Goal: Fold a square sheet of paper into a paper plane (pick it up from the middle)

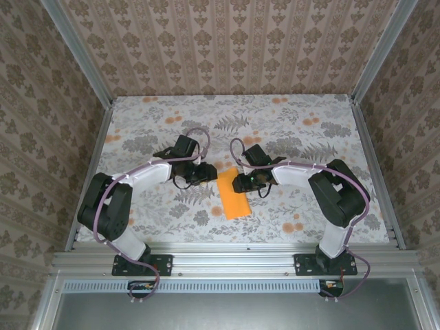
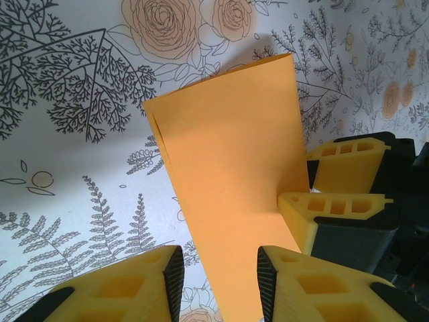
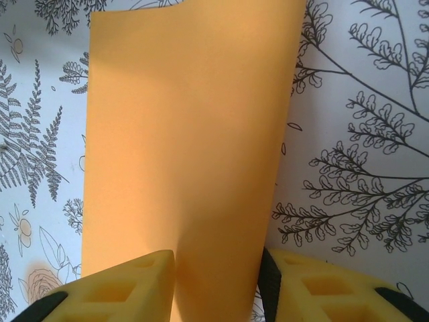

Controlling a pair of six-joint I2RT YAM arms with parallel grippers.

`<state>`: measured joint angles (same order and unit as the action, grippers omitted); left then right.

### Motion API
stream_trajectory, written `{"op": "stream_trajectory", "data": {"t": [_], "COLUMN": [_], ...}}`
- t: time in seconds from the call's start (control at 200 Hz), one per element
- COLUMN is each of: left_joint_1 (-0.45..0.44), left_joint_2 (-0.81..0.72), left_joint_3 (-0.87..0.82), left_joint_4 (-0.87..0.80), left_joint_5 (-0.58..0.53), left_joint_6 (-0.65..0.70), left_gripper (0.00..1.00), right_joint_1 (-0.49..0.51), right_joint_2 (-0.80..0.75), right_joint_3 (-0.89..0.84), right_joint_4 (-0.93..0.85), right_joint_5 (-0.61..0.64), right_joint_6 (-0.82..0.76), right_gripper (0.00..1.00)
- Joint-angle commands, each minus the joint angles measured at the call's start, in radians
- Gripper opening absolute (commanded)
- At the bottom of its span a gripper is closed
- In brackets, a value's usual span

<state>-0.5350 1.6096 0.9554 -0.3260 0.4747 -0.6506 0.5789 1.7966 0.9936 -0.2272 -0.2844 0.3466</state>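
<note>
At the left end effector point(image 2: 219, 272): parted, clamped on nothing, with a strip of bare worktop point(image 1: 323, 137) showing between one finger and the paper. At the right end effector point(image 3: 216, 272): straddling the same paper from the opposite side, orange reaching from one finger right across to the other. Impossible to say whether pinched there or merely bracketed.

Between the two, near the middle of the worktop: the square sheet of paper point(image 1: 234, 194), not square in outline but a narrow strip, long edges running away from the arm bases. Doubled over, judging by two layers parting slightly at a far corner in the left wrist view. Slightly bowed rather than pressed flat, going by the shading in the right wrist view.

Judged from this: early in the job, with the lengthwise centre fold made or close to made, and the crease perhaps not yet pressed hard. Left to do, by all appearances: corner folds for the nose, then the wing folds. No pointed shape anywhere yet.
</note>
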Motion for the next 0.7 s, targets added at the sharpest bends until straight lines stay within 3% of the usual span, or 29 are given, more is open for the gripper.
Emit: {"op": "stream_trajectory", "data": {"t": [0.0, 0.695], "left_joint_1": [0.001, -0.029], "left_joint_2": [-0.016, 0.019], "left_joint_3": [-0.017, -0.02], "left_joint_4": [0.016, 0.06], "left_joint_5": [0.019, 0.033], "left_joint_6": [-0.004, -0.043], "left_gripper": [0.38, 0.39], "right_joint_1": [0.013, 0.026], "right_joint_2": [0.032, 0.053], "right_joint_3": [0.013, 0.037], "right_joint_4": [-0.043, -0.07], "right_joint_5": [0.029, 0.057], "right_joint_6": [-0.005, -0.002], "right_gripper": [0.42, 0.44]}}
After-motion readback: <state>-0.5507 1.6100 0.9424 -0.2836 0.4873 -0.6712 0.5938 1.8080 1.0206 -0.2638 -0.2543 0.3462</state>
